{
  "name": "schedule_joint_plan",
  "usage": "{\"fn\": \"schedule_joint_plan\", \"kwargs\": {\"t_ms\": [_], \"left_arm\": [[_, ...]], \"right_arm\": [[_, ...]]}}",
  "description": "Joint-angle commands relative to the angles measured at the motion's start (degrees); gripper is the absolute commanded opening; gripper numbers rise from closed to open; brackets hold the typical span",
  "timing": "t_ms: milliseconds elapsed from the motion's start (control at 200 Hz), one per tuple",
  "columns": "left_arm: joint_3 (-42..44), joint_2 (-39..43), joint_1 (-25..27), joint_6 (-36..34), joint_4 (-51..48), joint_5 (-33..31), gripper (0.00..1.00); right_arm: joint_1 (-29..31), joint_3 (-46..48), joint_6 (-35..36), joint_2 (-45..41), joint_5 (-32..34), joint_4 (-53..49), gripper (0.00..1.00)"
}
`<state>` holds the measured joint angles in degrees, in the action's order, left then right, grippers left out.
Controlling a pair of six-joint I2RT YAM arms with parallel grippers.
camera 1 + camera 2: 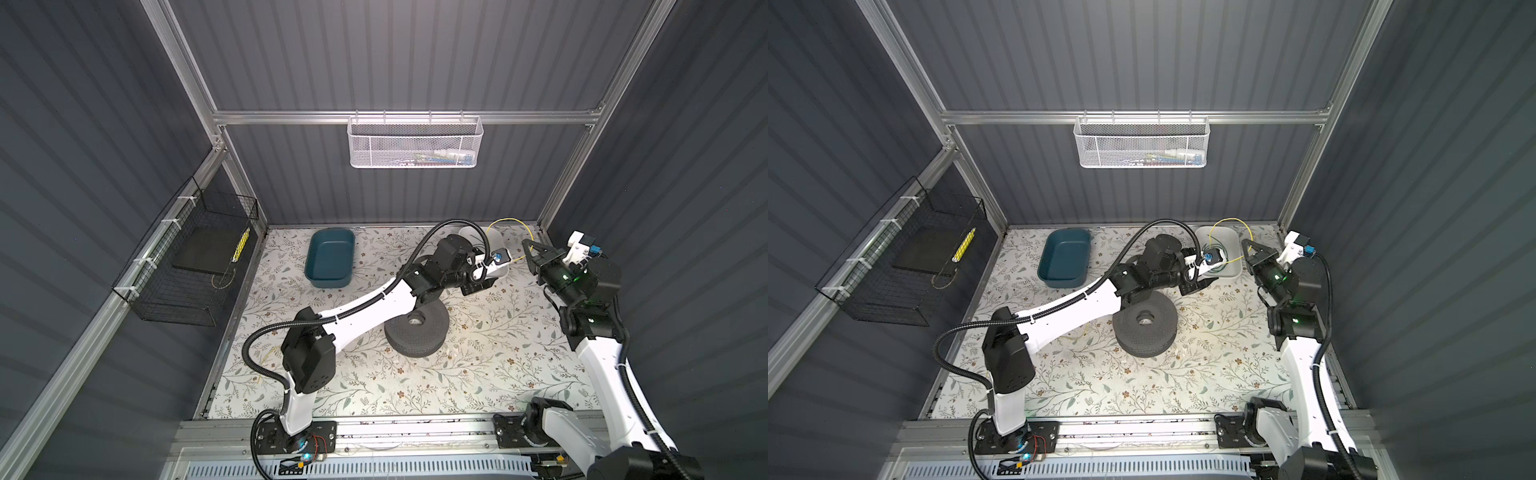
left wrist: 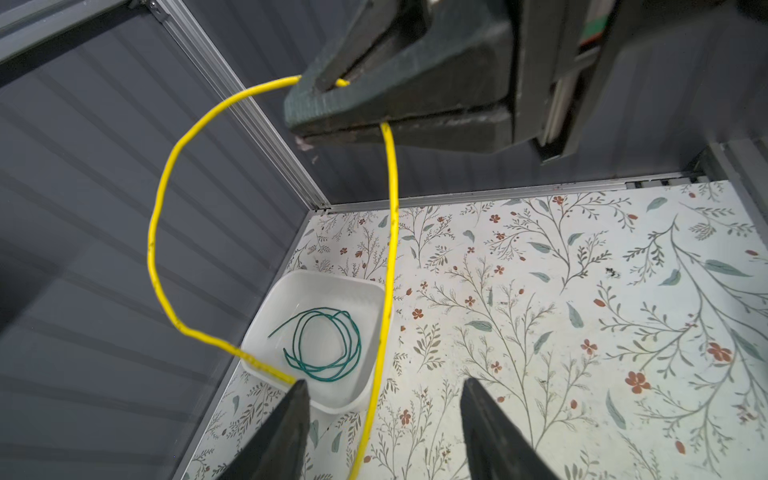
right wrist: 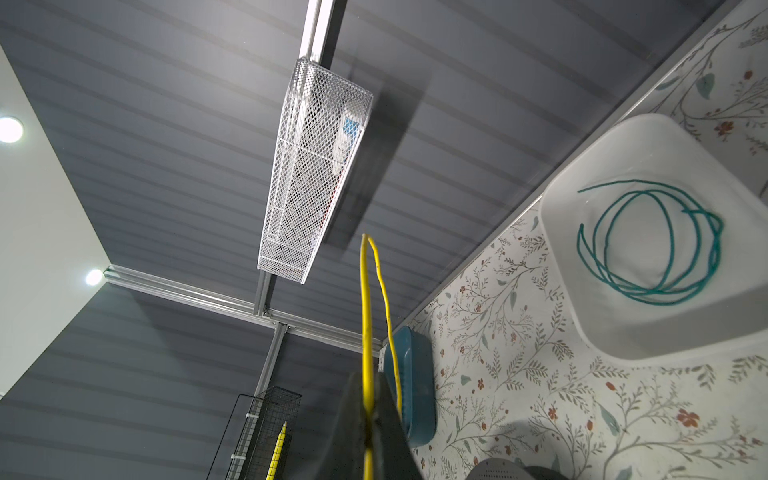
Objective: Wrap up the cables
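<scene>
My right gripper (image 3: pixel 368 376) is shut on the yellow cable (image 3: pixel 366 311) and holds it up in the far right corner, as both top views show (image 1: pixel 527 243) (image 1: pixel 1246 245). The yellow cable (image 2: pixel 166 174) arcs out of those jaws in a wide loop. One strand hangs down between the fingers of my left gripper (image 2: pixel 384 380), which is open. The loop's other run reaches that gripper's left fingertip (image 2: pixel 301 388). The dark green cable (image 2: pixel 328 376) (image 3: pixel 648 291) lies coiled in a white tray (image 2: pixel 332 278) (image 1: pixel 1229 237) below the loop.
A teal tub (image 1: pixel 330 259) sits at the back left of the floral table. A dark perforated disc (image 1: pixel 417 330) lies mid-table under my left arm. A black wire basket (image 1: pixel 187 266) hangs on the left wall, a white mesh basket (image 1: pixel 415 141) on the back wall.
</scene>
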<state>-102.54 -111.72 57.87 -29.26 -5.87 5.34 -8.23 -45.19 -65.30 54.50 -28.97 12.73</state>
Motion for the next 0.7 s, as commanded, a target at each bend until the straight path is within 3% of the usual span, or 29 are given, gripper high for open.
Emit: {"fn": "schedule_joint_plan", "kwargs": {"t_ms": [0, 145, 265, 355, 695], "left_arm": [[-3.08, -0.86, 1.35, -4.68, 5.91, -2.10, 0.60], [-3.70, -2.42, 1.54, -6.20, 5.97, -5.08, 0.48], [-4.21, -2.95, 1.93, -5.44, 4.77, -4.48, 0.16], [-2.92, -2.46, 2.16, -5.37, 5.48, -4.72, 0.00], [0.43, 0.13, 2.09, -3.79, 0.74, -2.98, 0.00]], "right_arm": [[1.36, 1.00, 1.22, -0.80, 1.26, -0.26, 0.00], [2.14, 1.68, 1.33, -0.54, 1.37, 0.08, 0.00], [2.53, 1.89, 1.35, -0.19, 1.55, 0.19, 0.00], [2.80, 2.09, 1.01, -0.01, 1.31, 0.85, 0.00], [2.97, 3.19, -2.14, 1.45, -3.01, 7.84, 0.00]]}}
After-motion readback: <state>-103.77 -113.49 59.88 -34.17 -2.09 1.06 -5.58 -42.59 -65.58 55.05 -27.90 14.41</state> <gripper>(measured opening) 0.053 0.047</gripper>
